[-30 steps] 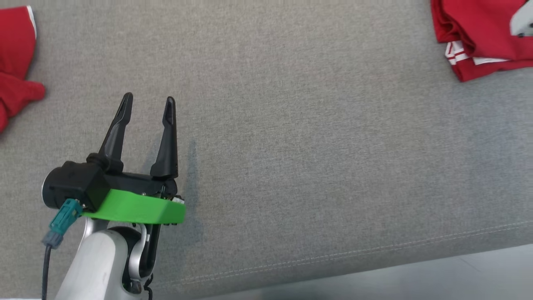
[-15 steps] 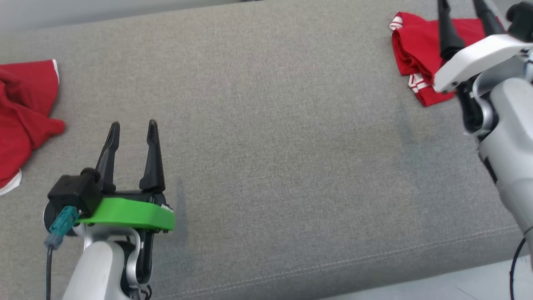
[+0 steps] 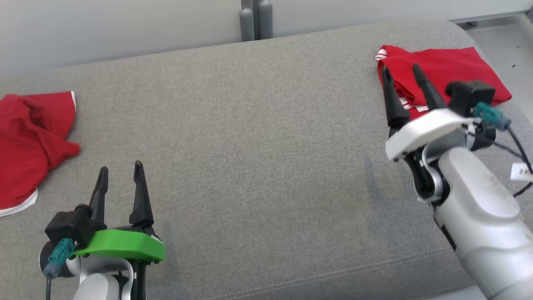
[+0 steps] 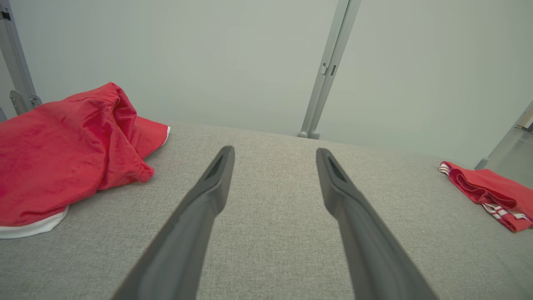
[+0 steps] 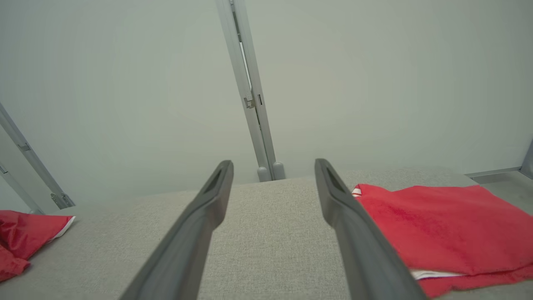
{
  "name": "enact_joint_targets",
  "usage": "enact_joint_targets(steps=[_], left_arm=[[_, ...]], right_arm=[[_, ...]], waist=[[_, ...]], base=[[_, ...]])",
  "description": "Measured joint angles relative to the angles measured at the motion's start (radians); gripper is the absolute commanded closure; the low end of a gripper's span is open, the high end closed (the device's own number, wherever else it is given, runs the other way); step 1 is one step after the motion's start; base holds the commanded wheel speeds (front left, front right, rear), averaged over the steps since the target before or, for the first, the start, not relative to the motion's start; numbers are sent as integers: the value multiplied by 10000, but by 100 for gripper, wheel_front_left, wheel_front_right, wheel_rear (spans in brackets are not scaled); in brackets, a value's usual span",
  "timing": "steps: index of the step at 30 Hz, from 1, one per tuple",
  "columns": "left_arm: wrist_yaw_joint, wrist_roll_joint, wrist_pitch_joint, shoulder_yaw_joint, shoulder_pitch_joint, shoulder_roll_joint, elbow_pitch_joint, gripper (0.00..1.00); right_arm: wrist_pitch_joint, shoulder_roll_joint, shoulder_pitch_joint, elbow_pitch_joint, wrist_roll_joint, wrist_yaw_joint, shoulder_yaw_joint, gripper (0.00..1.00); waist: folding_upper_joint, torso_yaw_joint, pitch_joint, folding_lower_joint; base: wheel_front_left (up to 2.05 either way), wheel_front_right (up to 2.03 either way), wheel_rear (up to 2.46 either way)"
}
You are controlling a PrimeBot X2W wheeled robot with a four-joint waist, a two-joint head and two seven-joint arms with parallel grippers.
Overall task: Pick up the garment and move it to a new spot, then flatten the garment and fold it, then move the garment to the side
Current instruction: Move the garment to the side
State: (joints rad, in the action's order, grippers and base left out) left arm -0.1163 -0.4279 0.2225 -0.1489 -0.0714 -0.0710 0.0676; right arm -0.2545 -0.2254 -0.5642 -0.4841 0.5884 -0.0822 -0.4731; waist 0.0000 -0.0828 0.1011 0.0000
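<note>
Grey cushion [image 3: 266,146]: coarse woven upholstery, matt, stitched seam near front edge. Folded red garment [image 3: 454,71] and crumpled red garment [image 3: 29,141]: soft cloth, faint sheen, white trim. Left gripper [image 3: 120,166], right gripper [image 3: 399,68]: matt dark plastic fingers. Green bracket [image 3: 120,246]: smooth plastic. Right forearm [image 3: 479,216]: satin silver shell, speckled.

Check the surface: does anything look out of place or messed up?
Only the crumpled red garment at the left end: it lies bunched in a heap, while the folded red garment at the right end lies flat. Nothing looks spilled or damaged.
</note>
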Motion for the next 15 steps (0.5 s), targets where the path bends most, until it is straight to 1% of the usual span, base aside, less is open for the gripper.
enact_joint_targets(steps=[2, 4, 7, 15], left_arm=[[0, 0, 73, 29, 134, 27, 40, 0], [-2, 19, 84, 98, 231, 38, 81, 0], [-29, 61, 88, 194, 399, 40, 132, 0], [-31, 180, 174, 184, 899, 111, 305, 0]], right_arm=[[0, 65, 440, 199, -79, -35, 84, 0], [0, 178, 886, 378, -84, -169, 184, 0], [0, 259, 1429, 677, -397, -255, 263, 0], [0, 313, 2460, 1532, -945, -341, 715, 0]], waist=[[0, -35, -99, 0], [0, -71, -180, 0], [0, -153, -262, 0], [0, -301, -494, 0]], base=[[0, 0, 0], [0, 0, 0], [0, 0, 0], [0, 0, 0]])
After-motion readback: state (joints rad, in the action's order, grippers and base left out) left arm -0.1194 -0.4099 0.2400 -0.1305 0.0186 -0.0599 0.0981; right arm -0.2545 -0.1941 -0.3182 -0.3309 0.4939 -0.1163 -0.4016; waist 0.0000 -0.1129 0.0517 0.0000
